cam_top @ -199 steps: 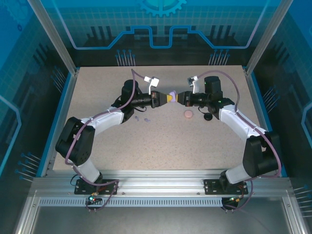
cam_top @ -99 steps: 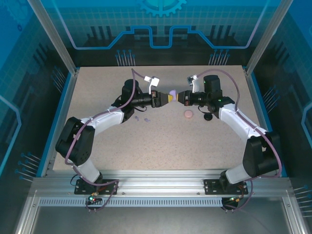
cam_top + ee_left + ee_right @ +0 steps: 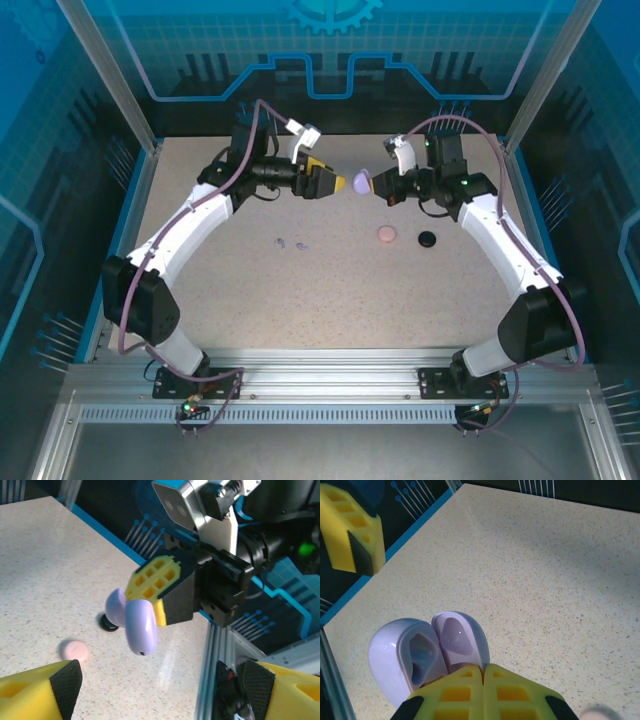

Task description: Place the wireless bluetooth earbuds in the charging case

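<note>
Two lilac earbuds [image 3: 291, 243] lie on the table [image 3: 330, 290], below the left gripper [image 3: 335, 184], whose jaws stand wide apart. The lilac charging case [image 3: 427, 652] is clamped between the right gripper [image 3: 483, 680] jaws. The right wrist view shows the case hinged open with its inner wells. The left wrist view shows its outer shell, with a pink case [image 3: 74, 651] and a black case [image 3: 107, 622] on the table beneath.

The open case [image 3: 361, 183] is held up over the back half of the bench [image 3: 330, 300], gripped in the closed jaws of the right gripper [image 3: 375, 187], which is just right of it. Just left of the case, not touching it, is the left gripper [image 3: 335, 184], jaws spread. Nearer than the case and to its left, two earbuds [image 3: 291, 243] lie side by side on the bench. Nearer and to its right lies a round case [image 3: 386, 234], with a second round case [image 3: 427, 239] just to the right of that.
</note>
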`<control>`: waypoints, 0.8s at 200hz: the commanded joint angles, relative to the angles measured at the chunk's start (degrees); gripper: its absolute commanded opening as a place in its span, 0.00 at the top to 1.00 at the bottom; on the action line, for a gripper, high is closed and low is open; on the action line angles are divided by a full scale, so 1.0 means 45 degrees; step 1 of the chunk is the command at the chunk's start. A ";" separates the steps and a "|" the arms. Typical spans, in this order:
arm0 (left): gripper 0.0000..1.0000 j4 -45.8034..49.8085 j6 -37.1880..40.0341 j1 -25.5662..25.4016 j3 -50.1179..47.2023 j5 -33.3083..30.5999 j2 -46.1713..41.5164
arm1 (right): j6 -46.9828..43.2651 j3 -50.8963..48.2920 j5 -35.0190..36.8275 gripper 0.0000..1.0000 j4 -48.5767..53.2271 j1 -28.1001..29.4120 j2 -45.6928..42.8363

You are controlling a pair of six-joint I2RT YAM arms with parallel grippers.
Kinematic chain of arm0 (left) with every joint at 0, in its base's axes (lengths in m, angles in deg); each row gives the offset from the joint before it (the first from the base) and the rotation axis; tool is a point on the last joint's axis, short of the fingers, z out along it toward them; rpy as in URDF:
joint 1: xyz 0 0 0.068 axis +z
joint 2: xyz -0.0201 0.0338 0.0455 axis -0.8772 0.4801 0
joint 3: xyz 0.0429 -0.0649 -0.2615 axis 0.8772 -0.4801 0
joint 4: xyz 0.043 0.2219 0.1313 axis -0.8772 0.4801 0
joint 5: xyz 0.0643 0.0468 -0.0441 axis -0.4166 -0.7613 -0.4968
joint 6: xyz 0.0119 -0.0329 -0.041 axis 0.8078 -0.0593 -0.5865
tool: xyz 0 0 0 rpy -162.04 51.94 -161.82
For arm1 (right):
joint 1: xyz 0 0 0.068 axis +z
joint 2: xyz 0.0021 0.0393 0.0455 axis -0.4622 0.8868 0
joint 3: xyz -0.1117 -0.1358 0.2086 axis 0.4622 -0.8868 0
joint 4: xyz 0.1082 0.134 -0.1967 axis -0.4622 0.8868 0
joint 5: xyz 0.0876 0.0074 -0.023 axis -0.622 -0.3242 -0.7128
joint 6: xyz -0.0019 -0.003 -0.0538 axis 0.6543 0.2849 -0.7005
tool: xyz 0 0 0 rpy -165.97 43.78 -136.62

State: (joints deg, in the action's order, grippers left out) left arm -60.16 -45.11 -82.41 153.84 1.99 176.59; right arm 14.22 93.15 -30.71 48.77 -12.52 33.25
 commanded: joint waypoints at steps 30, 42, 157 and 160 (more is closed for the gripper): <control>0.23 0.5363 0.2438 0.0031 0.2467 0.1989 0.1897 | -0.2059 0.2065 -0.0419 1.00 0.2588 0.0746 0.0805; 0.24 0.5645 0.2591 0.0020 0.2780 0.2033 0.2052 | -0.2146 0.2289 -0.0320 1.00 0.2762 0.0984 0.0968; 0.50 0.6983 0.3628 0.0013 0.3343 0.2414 0.3071 | -0.2933 0.3344 0.0536 1.00 0.3829 0.1956 0.1811; 0.51 0.6949 0.3626 0.0011 0.3313 0.2423 0.3086 | -0.2934 0.3342 0.0545 1.00 0.3839 0.1946 0.1812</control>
State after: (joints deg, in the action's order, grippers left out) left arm -30.06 -30.49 -82.19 168.22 10.52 189.81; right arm 2.29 106.20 -28.66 64.09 -4.52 40.72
